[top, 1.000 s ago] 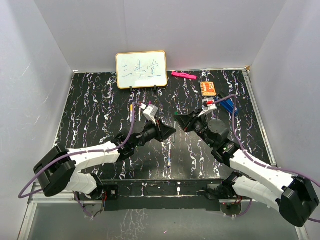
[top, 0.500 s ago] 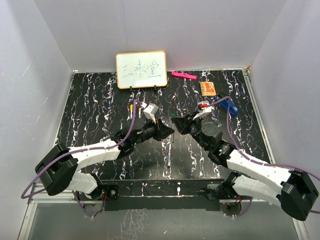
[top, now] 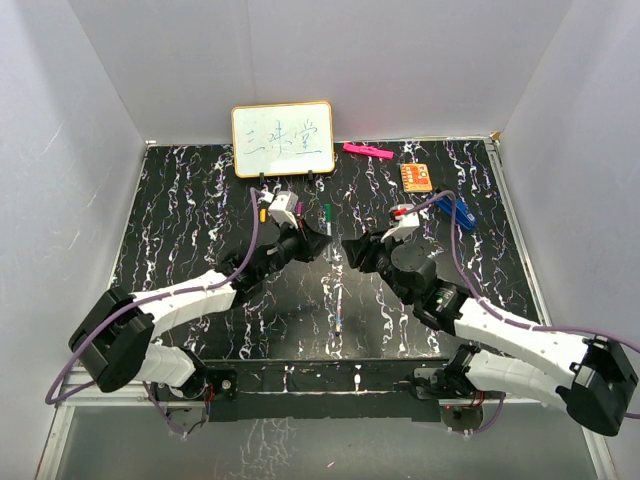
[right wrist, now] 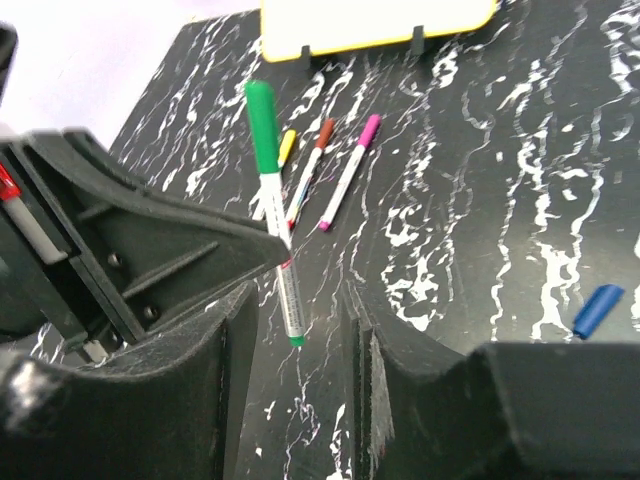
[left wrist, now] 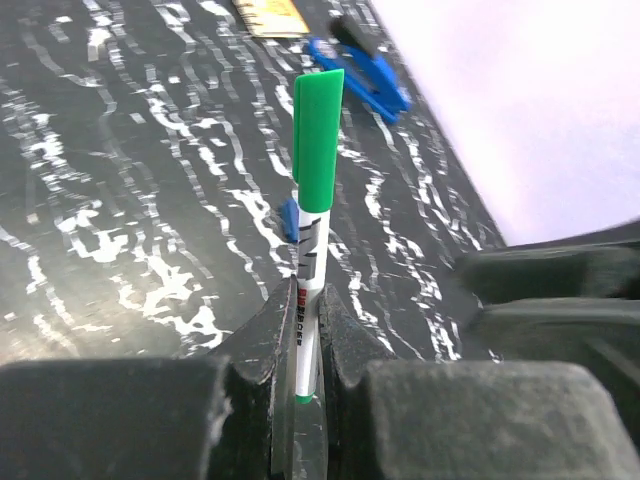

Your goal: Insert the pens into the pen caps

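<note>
My left gripper (left wrist: 300, 300) is shut on a white pen (left wrist: 309, 255) that wears a green cap (left wrist: 318, 140) and points up and away. In the top view this gripper (top: 312, 240) holds the pen (top: 327, 222) at mid-table. My right gripper (right wrist: 300, 310) is open, its jaws clear of the pen; it faces the left gripper in the top view (top: 352, 248). Yellow-, red-brown- (right wrist: 318, 140) and magenta-capped (right wrist: 350, 170) pens lie together. A loose blue cap (right wrist: 597, 310) lies on the table. One uncapped pen (top: 340, 310) lies nearer.
A small whiteboard (top: 283, 139) stands at the back. A pink marker (top: 367, 151), an orange card (top: 416, 177) and a blue clip-like object (top: 458, 212) lie at the back right. White walls close in the black marbled table (top: 180, 220).
The two grippers came together at mid-table. My left gripper has since swung toward the far side with the green-capped pen. My right gripper has opened.
</note>
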Motion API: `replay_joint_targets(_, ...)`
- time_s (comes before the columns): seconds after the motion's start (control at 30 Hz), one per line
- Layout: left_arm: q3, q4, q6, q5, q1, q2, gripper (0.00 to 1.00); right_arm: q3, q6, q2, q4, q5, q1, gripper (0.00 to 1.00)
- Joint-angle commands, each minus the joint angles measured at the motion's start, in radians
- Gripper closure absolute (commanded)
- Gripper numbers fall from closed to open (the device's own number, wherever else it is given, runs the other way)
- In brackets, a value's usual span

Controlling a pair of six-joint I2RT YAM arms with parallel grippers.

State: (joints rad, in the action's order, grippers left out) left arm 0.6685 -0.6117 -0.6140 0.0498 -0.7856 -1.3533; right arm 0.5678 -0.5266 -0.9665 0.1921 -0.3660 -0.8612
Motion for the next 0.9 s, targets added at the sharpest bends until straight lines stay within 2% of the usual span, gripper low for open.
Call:
replay_joint_targets(0.0, 0.006, 0.125, -0.009, -0.122, 0.014, -0.008, 1.00, 0.133, 0.012, 0.068, -0.070, -0.170, -0.004, 0.63)
replay_joint_targets(0.07, 0.001, 0.161, -0.008, -0.146, 0.014, -0.035, 1.00, 0.151, 0.010, 0.108, -0.087, -0.210, -0.004, 0.51)
replay_joint_targets(0.13, 0.026, 0.210, -0.001, -0.175, 0.014, -0.062, 1.00, 0.155, 0.010, 0.148, -0.097, -0.239, -0.004, 0.33)
replay_joint_targets(0.2, 0.090, 0.300, 0.020, -0.215, 0.015, -0.106, 1.00, 0.168, 0.009, 0.164, -0.147, -0.278, -0.004, 0.27)
replay_joint_targets(0.33, 0.253, 0.464, 0.079, -0.289, 0.020, -0.229, 1.00, 0.223, -0.040, 0.111, -0.332, -0.368, -0.003, 0.21)
replay_joint_targets(0.5, 0.427, 0.580, 0.129, -0.325, 0.043, -0.378, 1.00, 0.243, -0.104, 0.042, -0.489, -0.388, -0.004, 0.19)
replay_joint_targets(0.87, 0.723, 0.776, 0.171, -0.349, 0.126, -0.643, 1.00, 0.175, -0.225, 0.032, -0.581, -0.399, 0.000, 0.14)
